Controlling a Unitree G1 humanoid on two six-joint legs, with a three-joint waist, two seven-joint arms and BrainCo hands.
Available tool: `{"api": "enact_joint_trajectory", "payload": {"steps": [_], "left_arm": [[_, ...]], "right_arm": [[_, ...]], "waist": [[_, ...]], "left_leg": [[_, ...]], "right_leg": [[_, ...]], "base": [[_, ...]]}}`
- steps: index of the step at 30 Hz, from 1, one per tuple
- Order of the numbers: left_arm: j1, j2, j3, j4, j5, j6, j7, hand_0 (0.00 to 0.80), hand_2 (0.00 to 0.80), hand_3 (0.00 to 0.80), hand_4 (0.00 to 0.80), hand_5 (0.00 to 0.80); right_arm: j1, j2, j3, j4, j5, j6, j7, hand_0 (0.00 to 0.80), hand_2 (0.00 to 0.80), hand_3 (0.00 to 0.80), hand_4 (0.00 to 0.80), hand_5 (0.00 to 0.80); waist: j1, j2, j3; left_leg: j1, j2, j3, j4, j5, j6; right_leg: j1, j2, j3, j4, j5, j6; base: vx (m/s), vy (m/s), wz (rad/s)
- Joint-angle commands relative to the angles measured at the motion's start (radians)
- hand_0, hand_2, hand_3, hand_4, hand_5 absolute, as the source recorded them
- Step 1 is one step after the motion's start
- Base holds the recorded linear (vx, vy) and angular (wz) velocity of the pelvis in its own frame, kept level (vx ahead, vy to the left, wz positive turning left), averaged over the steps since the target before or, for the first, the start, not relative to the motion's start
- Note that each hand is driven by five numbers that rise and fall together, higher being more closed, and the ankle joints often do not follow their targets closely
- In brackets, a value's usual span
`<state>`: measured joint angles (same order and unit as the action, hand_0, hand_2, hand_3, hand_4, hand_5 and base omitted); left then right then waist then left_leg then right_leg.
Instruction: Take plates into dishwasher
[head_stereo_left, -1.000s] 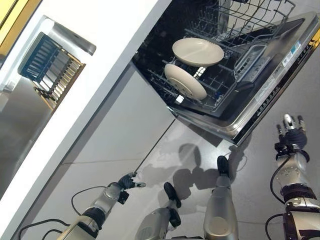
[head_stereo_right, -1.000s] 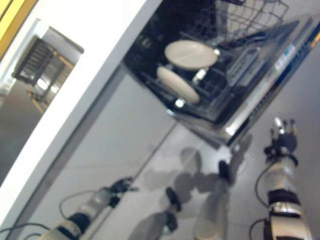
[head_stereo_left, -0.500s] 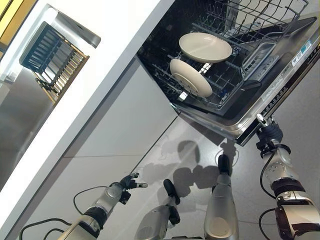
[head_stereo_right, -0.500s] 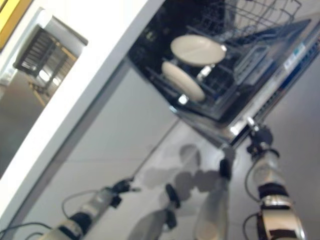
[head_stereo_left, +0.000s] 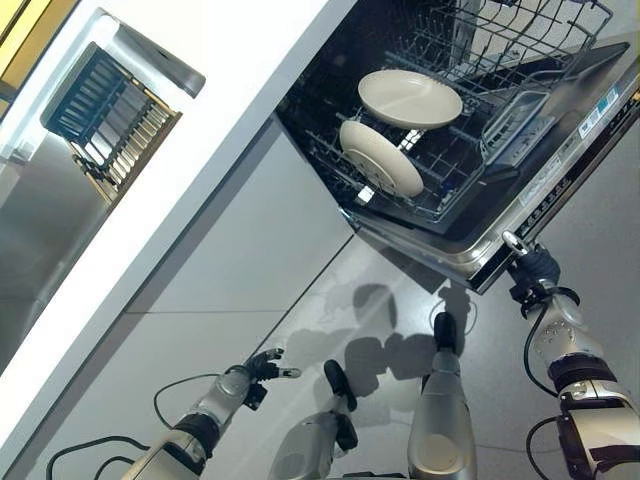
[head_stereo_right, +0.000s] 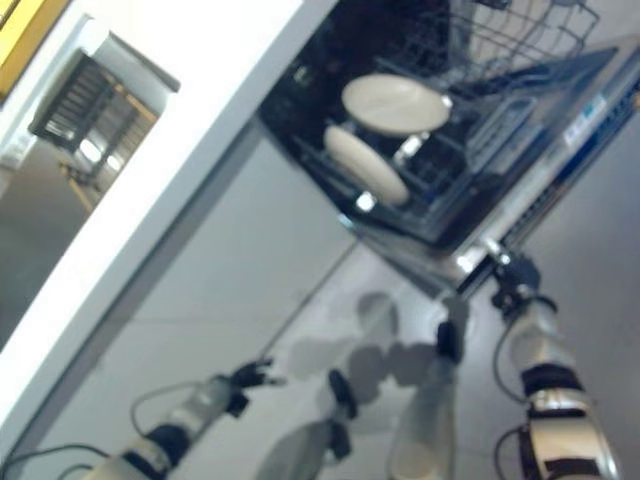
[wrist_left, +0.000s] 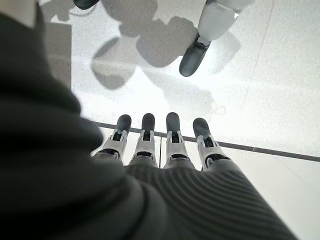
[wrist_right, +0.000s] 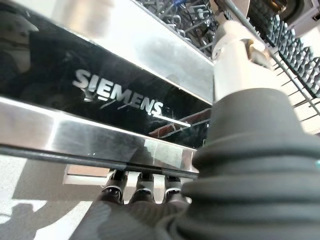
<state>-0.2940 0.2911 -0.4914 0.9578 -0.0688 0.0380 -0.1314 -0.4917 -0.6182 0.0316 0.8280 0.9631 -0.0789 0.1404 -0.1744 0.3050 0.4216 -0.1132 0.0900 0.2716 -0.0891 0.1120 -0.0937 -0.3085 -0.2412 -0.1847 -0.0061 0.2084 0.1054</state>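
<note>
Fingers of the left robot hand (head_stereo_left: 262, 366) hang relaxed and empty, low in the frame over the floor. Right of centre, the right robot hand (head_stereo_left: 533, 266) has fingers hooked under the dishwasher door (head_stereo_left: 560, 160) edge, thumb above. Beyond, upper centre, two plates (head_stereo_left: 380, 158) (head_stereo_left: 410, 98) sit in the lower rack (head_stereo_left: 450, 185); likely stiff, slick, breakable, best gripped by the rim.

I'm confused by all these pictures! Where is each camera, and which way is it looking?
Head eyes: on the head, looking down at the open dishwasher with two plates, both arms showing.
Left wrist: on the left hand, facing bare floor.
Right wrist: on the right hand, fingers under the dishwasher door's edge.
Shared: that door.
</note>
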Motion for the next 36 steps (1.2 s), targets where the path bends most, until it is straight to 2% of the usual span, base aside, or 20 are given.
{"api": "enact_joint_trajectory", "payload": {"steps": [1, 13, 22, 27, 36], "left_arm": [[-0.041, 0.053, -0.021, -0.021, 0.039, 0.021, -0.01, 0.0, 0.0, 0.0, 0.0, 0.0], [-0.012, 0.035, -0.02, 0.005, 0.092, 0.016, -0.015, 0.0, 0.0, 0.0, 0.0, 0.0], [0.013, 0.035, -0.012, 0.013, 0.105, 0.009, -0.016, 0.0, 0.0, 0.0, 0.0, 0.0], [0.026, 0.043, -0.013, 0.017, 0.112, 0.006, -0.016, 0.0, 0.0, 0.0, 0.0, 0.0], [0.038, 0.059, 0.019, 0.028, 0.099, 0.016, 0.008, 0.0, 0.0, 0.0, 0.0, 0.0]], "right_arm": [[-0.266, 0.104, 0.175, -0.317, -0.081, -0.056, 0.166, 0.0, 0.0, 0.0, 0.0, 0.0], [-0.243, 0.129, 0.2, -0.406, -0.121, -0.047, 0.147, 0.0, 0.0, 0.0, 0.0, 0.0], [-0.222, 0.136, 0.197, -0.377, -0.126, -0.049, 0.132, 0.0, 0.0, 0.0, 0.0, 0.0], [-0.207, 0.145, 0.192, -0.366, -0.125, -0.054, 0.121, 0.0, 0.0, 0.0, 0.0, 0.0], [-0.165, 0.138, 0.191, -0.281, -0.238, -0.007, 0.044, 0.0, 0.0, 0.0, 0.0, 0.0]], "waist": [[0.089, -0.031, 0.021], [0.125, -0.066, -0.015], [0.148, -0.087, -0.033], [0.158, -0.103, -0.043], [0.179, -0.139, -0.046]], "left_leg": [[-0.037, 0.059, -0.036, 0.039, 0.068, -0.044], [-0.01, 0.063, -0.059, 0.068, 0.055, -0.04], [0.022, 0.055, -0.068, 0.067, 0.048, -0.033], [0.035, 0.05, -0.06, 0.066, 0.043, -0.026], [0.036, 0.039, -0.051, 0.059, 0.04, -0.013]], "right_leg": [[-0.007, -0.011, -0.005, 0.303, -0.266, -0.026], [0.075, -0.026, -0.053, 0.301, -0.277, -0.026], [0.141, -0.041, -0.082, 0.273, -0.266, -0.015], [0.172, -0.051, -0.098, 0.258, -0.252, -0.002], [0.206, -0.056, -0.12, 0.225, -0.225, 0.016]], "base": [[0.042, -0.01, 0.0], [0.077, 0.002, 0.06], [0.087, 0.053, 0.11], [0.069, 0.056, 0.17], [0.043, 0.051, 0.17]]}}
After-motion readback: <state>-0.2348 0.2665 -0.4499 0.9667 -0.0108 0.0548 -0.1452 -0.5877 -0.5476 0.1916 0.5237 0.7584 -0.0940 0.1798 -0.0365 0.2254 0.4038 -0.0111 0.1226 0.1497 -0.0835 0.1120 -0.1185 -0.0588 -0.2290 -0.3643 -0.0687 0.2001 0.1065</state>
